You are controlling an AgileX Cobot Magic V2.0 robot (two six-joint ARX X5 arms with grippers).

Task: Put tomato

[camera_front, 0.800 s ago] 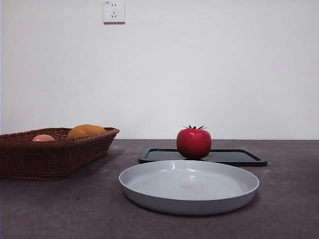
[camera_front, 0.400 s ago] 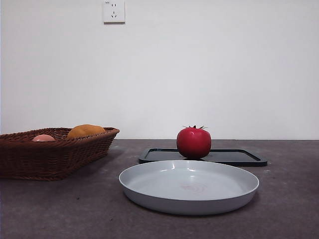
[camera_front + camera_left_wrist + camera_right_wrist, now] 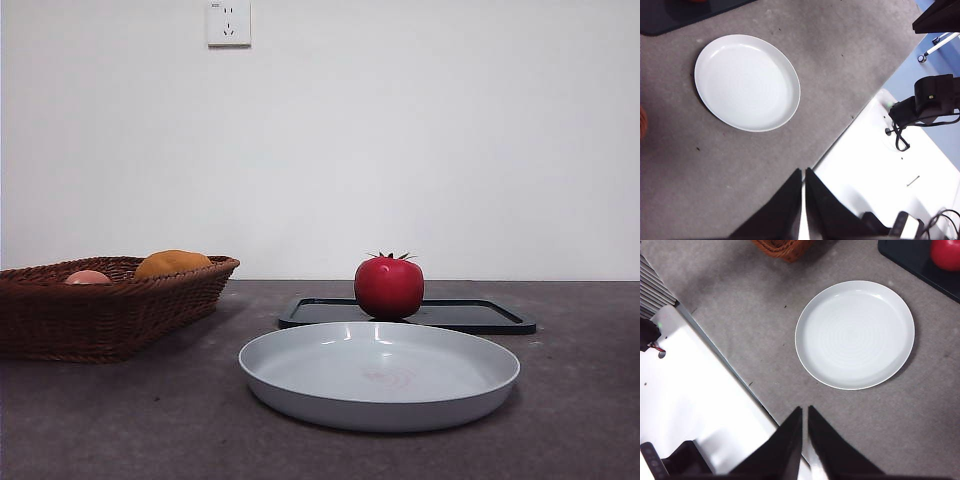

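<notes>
Tomato: the tomato (image 3: 388, 287) sits upright on the black tray (image 3: 470, 316), green calyx up, on the far side of the white plate (image 3: 380, 375); nothing touches it. In the right wrist view it shows as a red ball (image 3: 946, 253) on the dark tray (image 3: 905, 255).
White plate: the landmark, a shallow round dish lying flat on the grey table (image 3: 120, 420), holding nothing; also seen whole from the left wrist (image 3: 746, 82) and the right wrist (image 3: 855, 334).
Black tray: low and flat, just behind the plate, carrying only the tomato toward its left part.
Wicker basket: the brown basket (image 3: 110, 310) stands left of the plate, apart from it. An orange-yellow fruit (image 3: 172, 263) and a small pinkish fruit (image 3: 88, 277) lie inside, side by side, tops showing above the rim.
Left gripper: the left gripper (image 3: 803, 176) hangs high above the table's edge, well apart from the plate; its fingers stand narrow, almost together, holding nothing.
Right gripper: the right gripper (image 3: 805, 412) also hangs high near the table's edge, away from the plate; fingers narrow, a thin gap, empty.
</notes>
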